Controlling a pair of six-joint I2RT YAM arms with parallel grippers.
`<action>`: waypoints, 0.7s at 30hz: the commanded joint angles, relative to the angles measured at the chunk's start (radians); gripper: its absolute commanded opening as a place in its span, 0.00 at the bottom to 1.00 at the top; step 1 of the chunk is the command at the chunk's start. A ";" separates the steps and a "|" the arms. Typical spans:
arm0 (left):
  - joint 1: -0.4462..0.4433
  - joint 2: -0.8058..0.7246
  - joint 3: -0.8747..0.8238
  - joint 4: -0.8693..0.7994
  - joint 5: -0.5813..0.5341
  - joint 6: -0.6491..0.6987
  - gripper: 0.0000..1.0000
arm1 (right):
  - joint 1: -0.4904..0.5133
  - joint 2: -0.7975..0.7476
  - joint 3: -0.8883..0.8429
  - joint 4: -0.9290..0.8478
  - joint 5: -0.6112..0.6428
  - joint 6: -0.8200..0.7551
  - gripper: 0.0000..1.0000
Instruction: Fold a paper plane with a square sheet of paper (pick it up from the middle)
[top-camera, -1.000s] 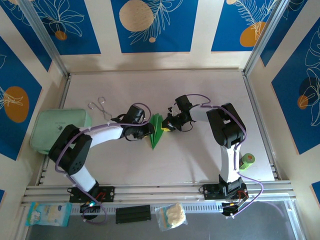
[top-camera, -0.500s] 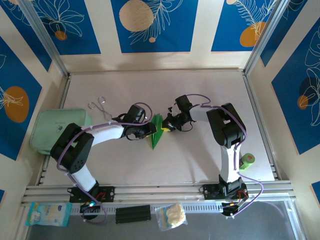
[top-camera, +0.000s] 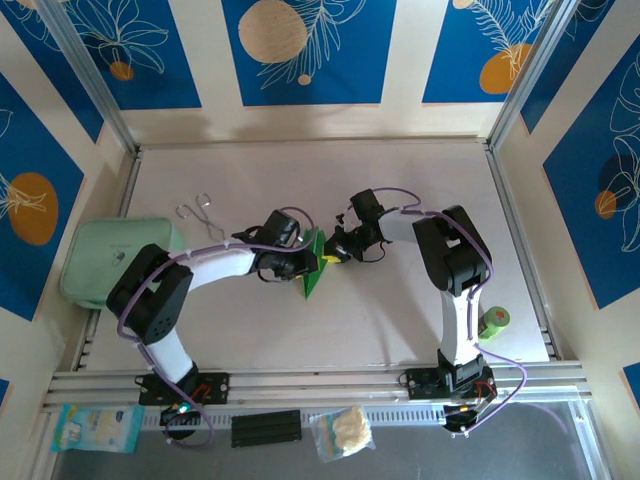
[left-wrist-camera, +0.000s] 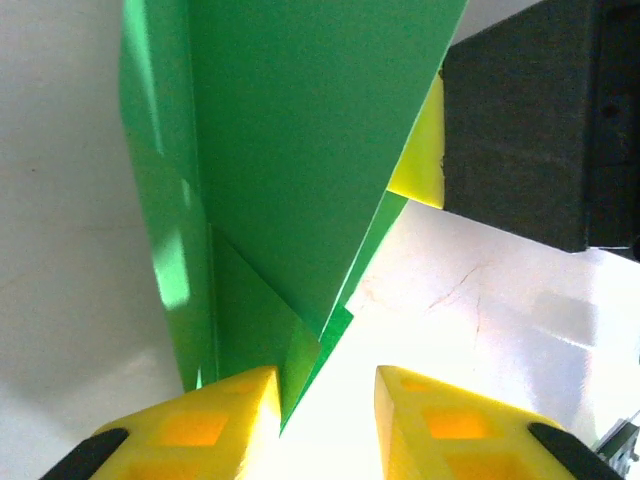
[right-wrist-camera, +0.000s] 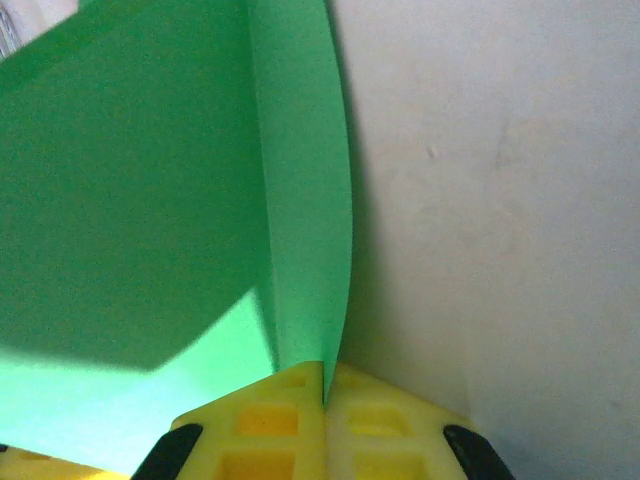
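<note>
The square sheet of paper is folded into a slim, pointed bright green paper plane (top-camera: 314, 264), standing on edge at the table's middle. My right gripper (top-camera: 334, 257) is shut on its fold from the right; in the right wrist view the paper (right-wrist-camera: 150, 200) runs out from between the pressed yellow fingertips of that gripper (right-wrist-camera: 325, 385). My left gripper (top-camera: 302, 264) is at the plane's left side. In the left wrist view it (left-wrist-camera: 328, 400) stands open, a lower corner of the paper plane (left-wrist-camera: 290, 150) hanging beside the left fingertip (left-wrist-camera: 215, 415), with a bright gap to the other.
A pale mint pouch (top-camera: 118, 256) lies at the left edge, with metal tongs (top-camera: 200, 216) behind it. A small green roll (top-camera: 494, 322) sits at the right front. Plastic packets (top-camera: 95, 428) (top-camera: 343, 432) and a black block (top-camera: 266, 428) lie beyond the near rail.
My left gripper has slid right, closer against the paper plane, which now stands a little more upright. The right arm has stayed still, shut on the paper.
</note>
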 joint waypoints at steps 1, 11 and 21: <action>-0.020 0.035 0.058 -0.088 -0.048 0.055 0.31 | -0.002 0.021 0.019 -0.041 -0.009 -0.005 0.02; -0.065 0.098 0.175 -0.259 -0.187 0.142 0.36 | 0.001 0.020 0.026 -0.044 -0.019 0.000 0.02; -0.105 0.141 0.255 -0.344 -0.265 0.184 0.35 | 0.003 0.020 0.024 -0.037 -0.026 0.007 0.03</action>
